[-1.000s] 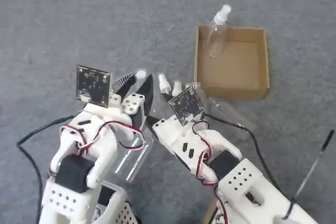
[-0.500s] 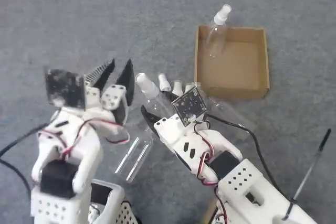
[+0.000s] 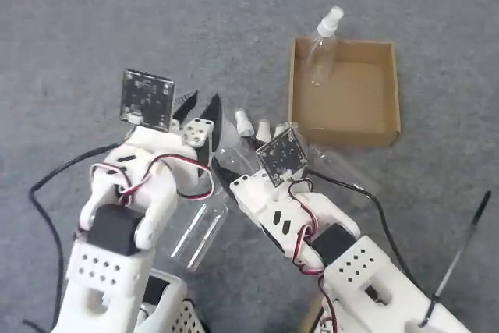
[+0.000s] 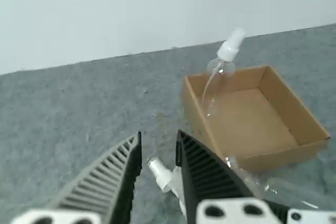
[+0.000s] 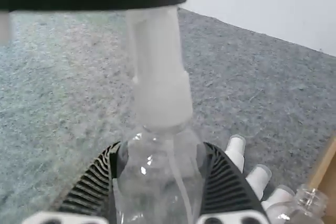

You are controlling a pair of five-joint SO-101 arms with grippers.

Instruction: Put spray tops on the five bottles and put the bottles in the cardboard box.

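While the cardboard box (image 3: 347,136) sits far right on my desk (image 3: 93,44) with one capped bottle (image 3: 321,56) leaning against its far-left wall, my right claw (image 5: 160,153) clamps a second bottle (image 5: 157,182), long axis along the claw, spray top (image 5: 157,82) aimed far-left. My left claw (image 4: 158,137), narrowly parted, hovers just above that top. Loose spray tops (image 3: 245,123) lie just beside.

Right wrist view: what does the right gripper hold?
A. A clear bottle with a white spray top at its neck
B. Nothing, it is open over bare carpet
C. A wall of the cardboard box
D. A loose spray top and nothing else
A: the right gripper is shut on the shoulder of a clear bottle, and a white spray top sits at the bottle's neck.
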